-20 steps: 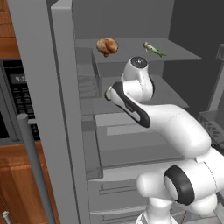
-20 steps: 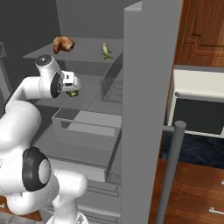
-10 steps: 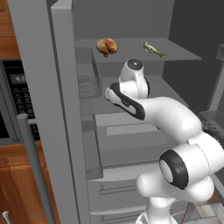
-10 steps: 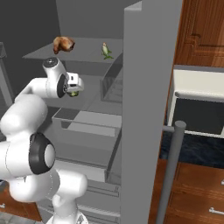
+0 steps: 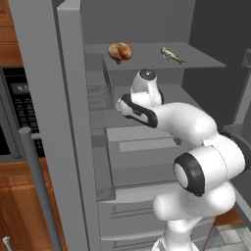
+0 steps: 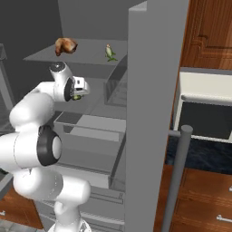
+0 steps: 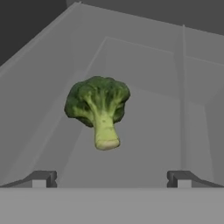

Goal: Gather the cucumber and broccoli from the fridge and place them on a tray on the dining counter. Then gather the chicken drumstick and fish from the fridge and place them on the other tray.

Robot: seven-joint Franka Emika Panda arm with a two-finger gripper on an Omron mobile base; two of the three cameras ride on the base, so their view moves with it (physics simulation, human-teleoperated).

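Note:
The broccoli [image 7: 98,107], a lumpy green head on a pale stem, lies on a grey shelf inside the open fridge [image 5: 44,98], stem toward the hand. My gripper [image 7: 111,179] is open just short of it, a dark fingertip on either side and nothing between them. From the right base, the broccoli [image 6: 77,97] peeks out under the white hand. On the top shelf sit the orange-brown chicken drumstick [image 5: 120,51] [image 6: 65,45] and the slender fish [image 5: 172,55] [image 6: 109,52]. The cucumber, the trays and the dining counter are out of view.
The two fridge doors [image 6: 149,99] stand open on both sides of the arm, each with a long bar handle [image 5: 39,186] [image 6: 179,172]. A pulled-out drawer [image 6: 90,129] juts below the shelf. A dark oven [image 5: 14,108] and wooden cabinets [image 6: 204,31] flank the fridge.
The hand has pushed a little deeper into the fridge toward the broccoli, and the elbow has swung up and away from the cameras. The jaws have stayed open.

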